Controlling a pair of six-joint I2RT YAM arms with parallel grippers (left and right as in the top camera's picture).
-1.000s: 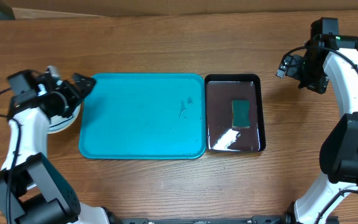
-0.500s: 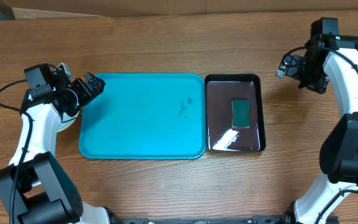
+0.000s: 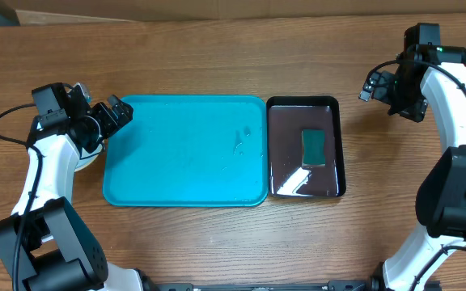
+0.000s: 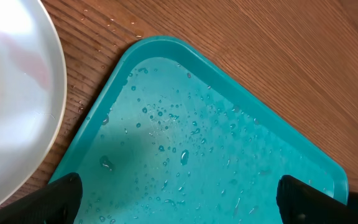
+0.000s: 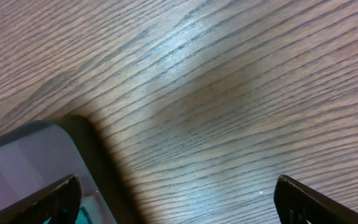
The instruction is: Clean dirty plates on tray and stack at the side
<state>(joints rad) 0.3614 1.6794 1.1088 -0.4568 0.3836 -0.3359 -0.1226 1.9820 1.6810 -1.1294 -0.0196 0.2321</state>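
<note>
Pale round plastic plate (image 4: 11,93) lies flat on the wooden table (image 3: 217,242), just left of the large turquoise plastic tray (image 3: 184,153); can't tell how many sit under it. Looks light, stiff and wet, so probably slippery: I'd pinch the rim. It's round, so no heading; the tray's long axis runs left-right. My left gripper (image 4: 179,202) has its fingers apart and empty; my right gripper (image 5: 179,199) likewise.

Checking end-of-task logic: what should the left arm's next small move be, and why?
Probably pull the left gripper back off the large turquoise plastic tray toward rest. The tray shows only water droplets and no plates, a white round plastic plate sits beside it, and the jaws are open and empty.
</note>
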